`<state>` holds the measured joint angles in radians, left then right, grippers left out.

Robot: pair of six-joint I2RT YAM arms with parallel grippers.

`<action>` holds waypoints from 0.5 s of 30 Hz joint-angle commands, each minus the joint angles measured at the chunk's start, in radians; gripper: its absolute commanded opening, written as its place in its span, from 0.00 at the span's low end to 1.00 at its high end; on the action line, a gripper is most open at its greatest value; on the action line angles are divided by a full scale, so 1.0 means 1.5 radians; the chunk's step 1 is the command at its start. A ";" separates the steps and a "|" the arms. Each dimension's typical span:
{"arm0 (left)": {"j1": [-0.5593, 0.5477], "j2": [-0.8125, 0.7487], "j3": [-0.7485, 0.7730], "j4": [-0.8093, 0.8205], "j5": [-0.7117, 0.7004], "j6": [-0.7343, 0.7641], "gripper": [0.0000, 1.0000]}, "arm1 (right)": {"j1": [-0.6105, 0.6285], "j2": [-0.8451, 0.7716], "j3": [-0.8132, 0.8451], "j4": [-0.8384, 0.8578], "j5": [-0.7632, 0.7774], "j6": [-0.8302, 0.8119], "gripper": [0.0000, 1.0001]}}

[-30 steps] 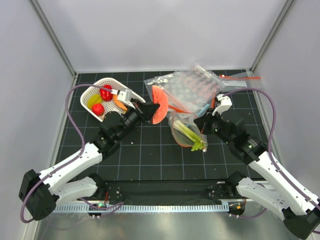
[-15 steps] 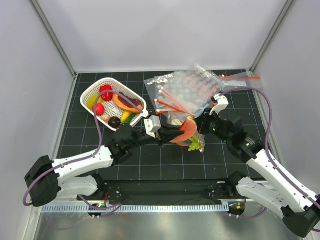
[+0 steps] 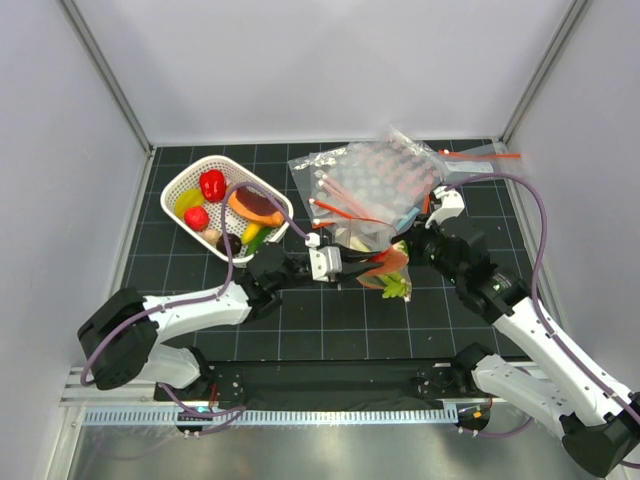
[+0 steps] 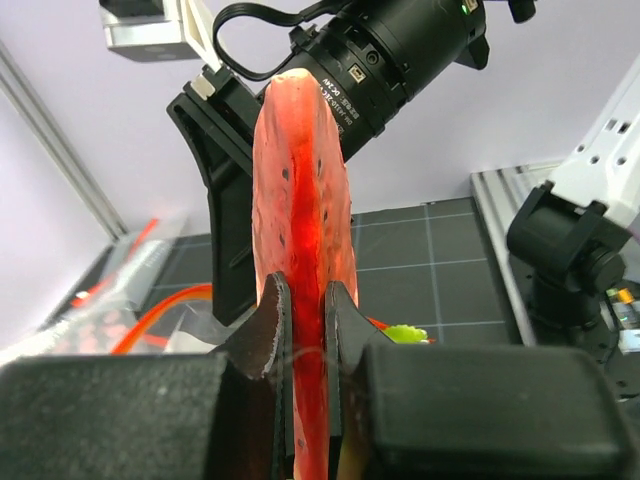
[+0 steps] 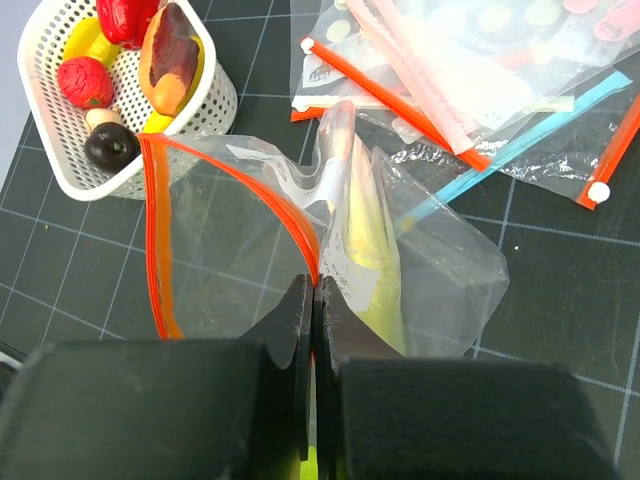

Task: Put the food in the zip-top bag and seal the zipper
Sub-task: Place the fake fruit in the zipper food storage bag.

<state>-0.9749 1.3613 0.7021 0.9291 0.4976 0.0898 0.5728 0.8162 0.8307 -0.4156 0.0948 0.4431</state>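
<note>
Watermelon wedge [image 4: 300, 190] sits pinched in left claw [image 4: 308, 300].

Standing at rear left on the table [image 3: 300, 320]: basket [image 3: 168, 192], toy foods [image 3: 212, 185] lying in it. Lying to its right, at rear centre: heap of spare bags [image 3: 380, 175]. Sitting just before that heap, mid-table: zip-top bag [image 3: 352, 243], leafy stalk [image 3: 397, 288] lying inside. Hanging right beside the bag, between the left jaws: watermelon wedge [image 3: 385, 262].
</note>
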 commanded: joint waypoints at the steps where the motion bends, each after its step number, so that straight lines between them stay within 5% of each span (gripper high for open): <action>1: -0.007 0.008 0.008 0.047 -0.002 0.099 0.00 | 0.023 -0.006 0.011 0.057 -0.083 0.027 0.01; 10: 0.067 0.067 -0.004 0.125 0.162 0.100 0.00 | 0.023 -0.016 0.029 0.041 -0.158 0.040 0.01; 15: 0.084 0.048 -0.045 0.206 0.203 0.088 0.00 | 0.022 0.002 0.085 -0.059 -0.185 0.011 0.01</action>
<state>-0.8619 1.4372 0.6598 1.1461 0.7765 0.1997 0.5808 0.8181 0.8600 -0.4831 -0.0460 0.4515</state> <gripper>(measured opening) 0.103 0.037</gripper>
